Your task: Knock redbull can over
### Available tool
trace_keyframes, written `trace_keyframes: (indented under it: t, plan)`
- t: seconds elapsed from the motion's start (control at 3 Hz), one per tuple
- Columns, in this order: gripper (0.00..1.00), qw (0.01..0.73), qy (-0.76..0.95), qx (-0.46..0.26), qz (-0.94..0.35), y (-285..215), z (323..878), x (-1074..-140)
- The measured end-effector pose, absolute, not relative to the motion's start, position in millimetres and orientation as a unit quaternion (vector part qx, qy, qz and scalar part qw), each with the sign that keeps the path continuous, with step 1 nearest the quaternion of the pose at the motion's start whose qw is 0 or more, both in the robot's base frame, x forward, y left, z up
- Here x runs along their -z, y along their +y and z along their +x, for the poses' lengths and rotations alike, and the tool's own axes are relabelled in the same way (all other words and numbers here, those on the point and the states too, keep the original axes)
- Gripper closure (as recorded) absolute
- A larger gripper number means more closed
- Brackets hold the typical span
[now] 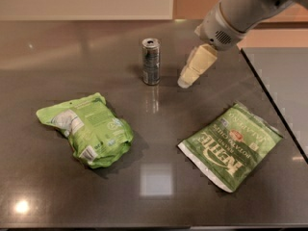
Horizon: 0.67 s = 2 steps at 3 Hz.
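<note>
1. A dark, glossy surface point(72, 47) carries a green bag point(86, 129) at 8 o'clock and another point(231, 146) at 4.
2. The can point(151, 61) stands upright towards 12 o'clock.
3. The gripper point(185, 83) hangs at the can's 3 o'clock, not touching it, fingers wide open.

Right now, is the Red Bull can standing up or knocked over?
Upright: the redbull can stands on its base, silver top up. The tool hangs right of it in the picture, not touching.
</note>
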State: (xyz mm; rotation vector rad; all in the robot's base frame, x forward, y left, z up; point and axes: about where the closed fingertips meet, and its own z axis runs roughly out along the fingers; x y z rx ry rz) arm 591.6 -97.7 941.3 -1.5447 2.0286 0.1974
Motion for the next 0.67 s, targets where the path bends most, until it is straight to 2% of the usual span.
trace_keyframes:
  t: [0.67]
  plan:
    - [0.0, 0.312, 0.766, -0.117, -0.549, -55.5, 640.1, -928.2]
